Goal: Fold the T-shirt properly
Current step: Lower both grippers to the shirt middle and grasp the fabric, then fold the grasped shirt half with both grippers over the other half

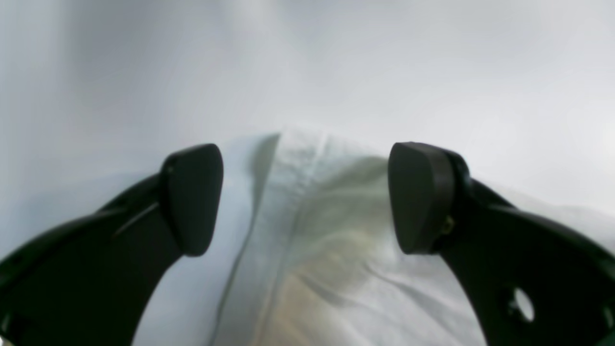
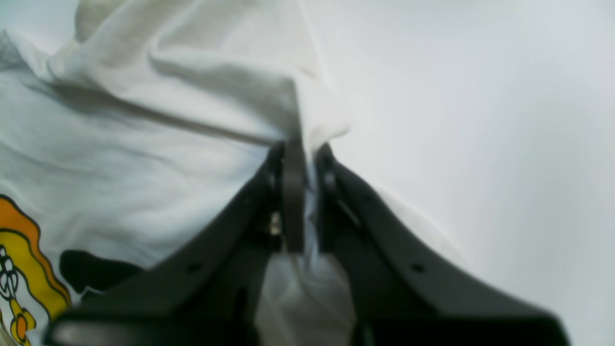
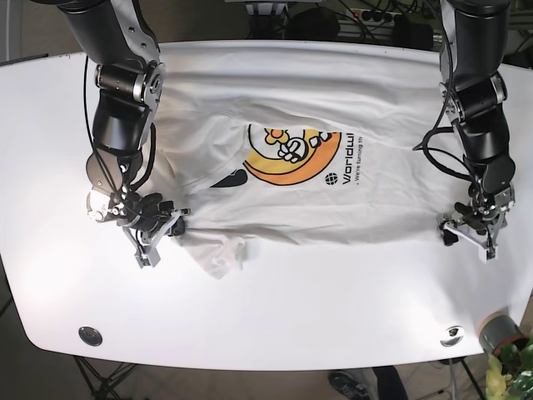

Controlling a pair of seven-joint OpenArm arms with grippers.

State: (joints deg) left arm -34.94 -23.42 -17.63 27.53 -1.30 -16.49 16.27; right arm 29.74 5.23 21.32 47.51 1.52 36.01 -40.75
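Note:
The white T-shirt [image 3: 375,200] lies spread on the white table [image 3: 291,325], with its orange and yellow print [image 3: 291,154] facing up. The near left part is bunched and wrinkled. My right gripper [image 3: 171,227] is at the shirt's near left corner, shut on a fold of the fabric; the right wrist view shows the gripper [image 2: 300,163] pinching the white cloth [image 2: 192,96]. My left gripper [image 3: 465,233] is at the shirt's near right edge. In the left wrist view this gripper [image 1: 305,197] is open, with the shirt's hem [image 1: 298,216] lying between the fingers [image 1: 192,197], not gripped.
Two round metal fittings [image 3: 90,336] [image 3: 452,335] sit near the table's front edge. A potted plant [image 3: 504,346] stands just off the front right corner. Bare table surface lies in front of the shirt.

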